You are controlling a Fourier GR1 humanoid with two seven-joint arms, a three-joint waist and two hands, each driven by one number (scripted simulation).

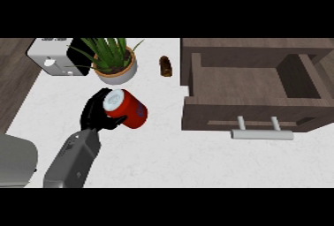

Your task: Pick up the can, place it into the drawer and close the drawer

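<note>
The red can (130,110) with a white top is tilted and held above the white counter (169,154), left of centre. My left hand (96,111) is shut on it, with fingers around its far left side and the thumb under its near side. The wooden drawer (251,115) stands pulled open at the right, its inside showing nothing in it. Its grey bar handle (262,134) faces the near side. The can is to the left of the drawer's front corner and apart from it. My right hand does not show.
A potted plant (115,62) stands just behind the can. A white appliance (55,58) sits at the back left, and a small brown object (165,66) lies right of the plant. A grey rounded shape (14,161) is at the lower left edge.
</note>
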